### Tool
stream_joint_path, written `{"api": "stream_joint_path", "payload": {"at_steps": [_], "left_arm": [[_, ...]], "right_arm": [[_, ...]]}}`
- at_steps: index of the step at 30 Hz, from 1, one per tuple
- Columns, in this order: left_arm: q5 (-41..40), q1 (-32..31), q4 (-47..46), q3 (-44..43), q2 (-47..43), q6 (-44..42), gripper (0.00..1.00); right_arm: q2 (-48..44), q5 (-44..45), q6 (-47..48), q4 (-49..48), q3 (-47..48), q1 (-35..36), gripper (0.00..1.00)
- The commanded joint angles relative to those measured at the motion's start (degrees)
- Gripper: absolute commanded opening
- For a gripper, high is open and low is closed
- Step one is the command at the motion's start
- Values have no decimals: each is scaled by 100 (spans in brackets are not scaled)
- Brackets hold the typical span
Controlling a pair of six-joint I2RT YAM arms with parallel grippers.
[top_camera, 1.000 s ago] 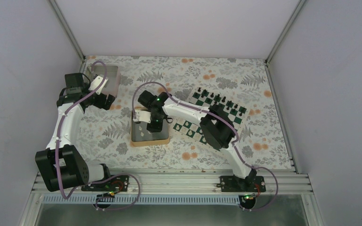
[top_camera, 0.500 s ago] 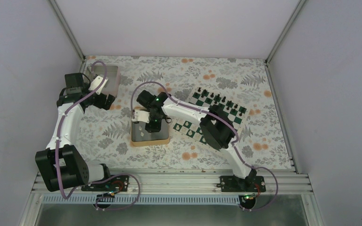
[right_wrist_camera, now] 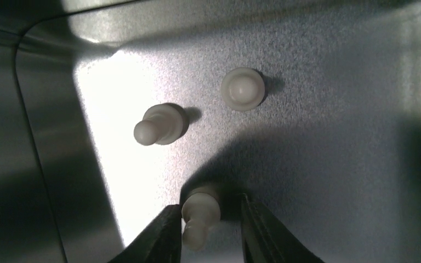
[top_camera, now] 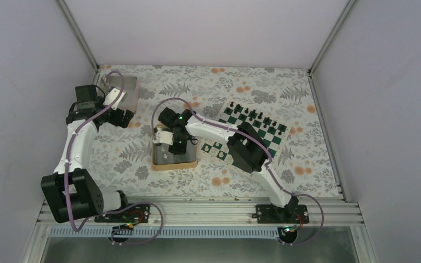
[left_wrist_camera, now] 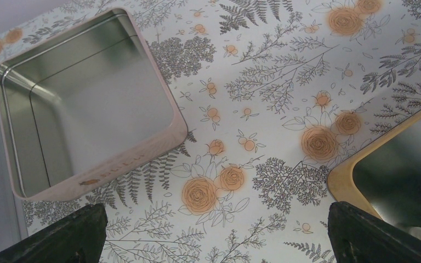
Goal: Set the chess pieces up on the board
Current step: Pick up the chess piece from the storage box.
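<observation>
While your left gripper (left_wrist_camera: 215, 208) hangs wide apart, your right gripper (right_wrist_camera: 209, 205) brackets a white pawn (right_wrist_camera: 200, 215) at the wrist view's bottom edge, jaws narrowly apart, not clamped.

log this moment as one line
right gripper: jaws straddling white pawn in tin, not clamped | left gripper: open, empty | other pawns: two loose in tin

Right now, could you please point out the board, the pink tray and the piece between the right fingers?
Board (top_camera: 276, 137): top view, a bare right-hand square.
Pink tray (left_wrist_camera: 115, 171): left wrist view, near rim.
Piece (right_wrist_camera: 202, 205): right wrist view, its body.
</observation>
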State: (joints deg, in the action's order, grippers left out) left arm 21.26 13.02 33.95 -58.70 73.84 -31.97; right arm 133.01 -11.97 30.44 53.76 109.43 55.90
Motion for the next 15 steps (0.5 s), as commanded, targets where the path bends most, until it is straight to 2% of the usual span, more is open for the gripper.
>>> {"api": "stream_joint_path", "payload": {"at_steps": [1, 5, 9, 15], "left_arm": [[89, 34, -73, 14, -116, -63, 100], [102, 34, -73, 21, -116, -58, 100], [113, 32, -67, 12, -110, -63, 100], [117, 34, -59, 4, -109, -64, 100]], "right_arm": [[93, -69, 14, -45, 227, 62, 27], [79, -42, -13, -58, 190, 54, 22], [-95, -28, -47, -71, 105, 53, 12], [-831, 92, -83, 32, -211, -79, 11]]}}
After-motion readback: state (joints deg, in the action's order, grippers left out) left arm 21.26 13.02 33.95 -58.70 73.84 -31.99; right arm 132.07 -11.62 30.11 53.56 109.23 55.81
